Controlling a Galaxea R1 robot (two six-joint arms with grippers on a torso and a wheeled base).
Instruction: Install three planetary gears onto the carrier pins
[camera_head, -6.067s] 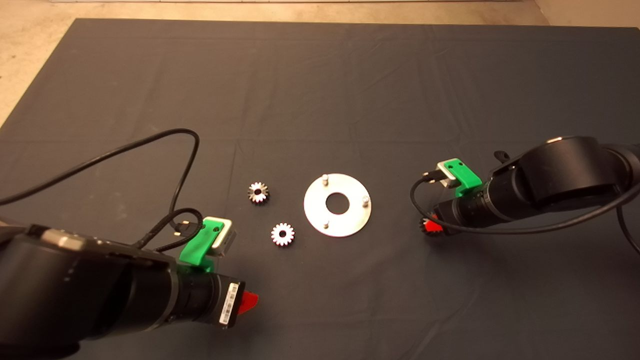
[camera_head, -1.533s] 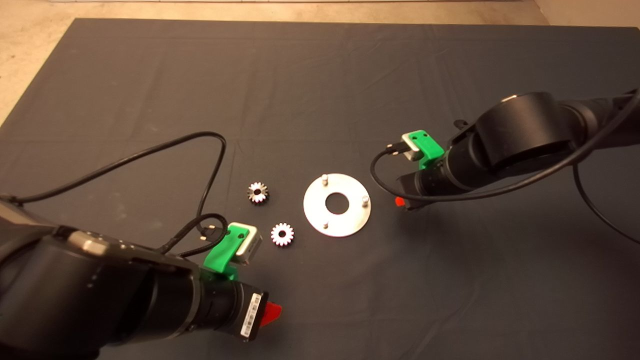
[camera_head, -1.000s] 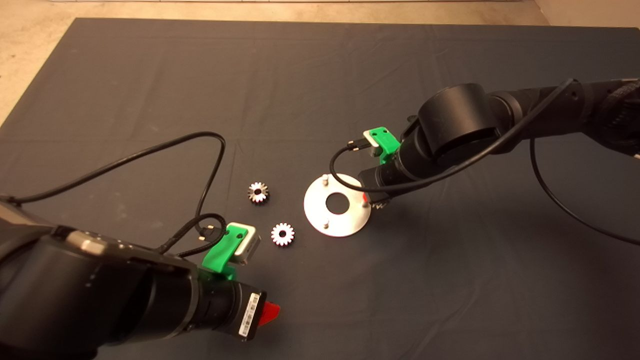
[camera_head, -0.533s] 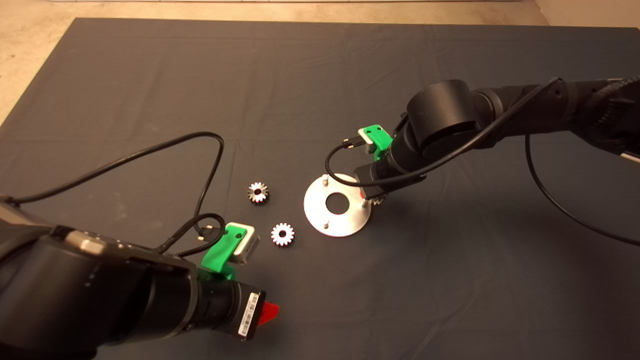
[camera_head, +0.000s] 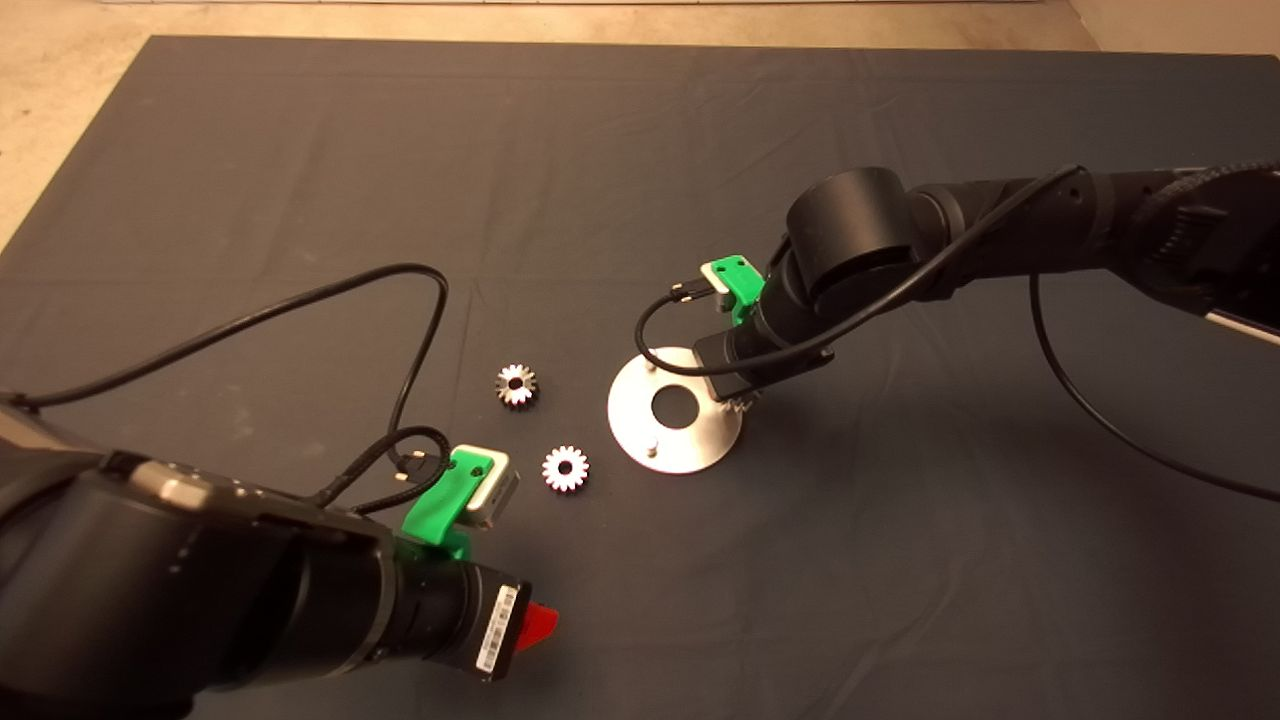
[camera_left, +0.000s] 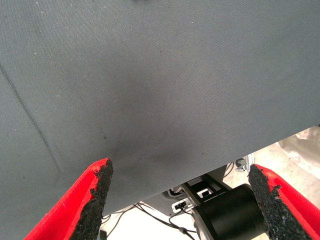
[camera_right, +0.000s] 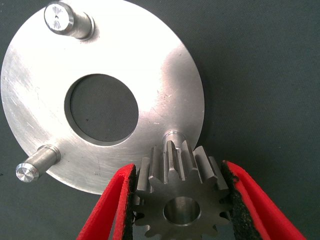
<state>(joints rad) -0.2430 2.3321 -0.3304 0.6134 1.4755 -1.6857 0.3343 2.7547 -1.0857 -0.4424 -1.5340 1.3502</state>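
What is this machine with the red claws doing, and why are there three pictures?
It is a robot with two black arms. One camera looks down from above; one sits on each wrist. On the dark grey mat lies a flat round silver disc with short upright silver pegs. The right pincer squeezes a small shiny silver toothed gear right by one peg, not on it yet. Two more gears wait beside the disc. The left pincer is open and holds nothing, over bare mat near the front edge.

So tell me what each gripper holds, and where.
Right gripper pinches a planetary gear by opposite toothed sides, beside the disc. Left gripper holds nothing.
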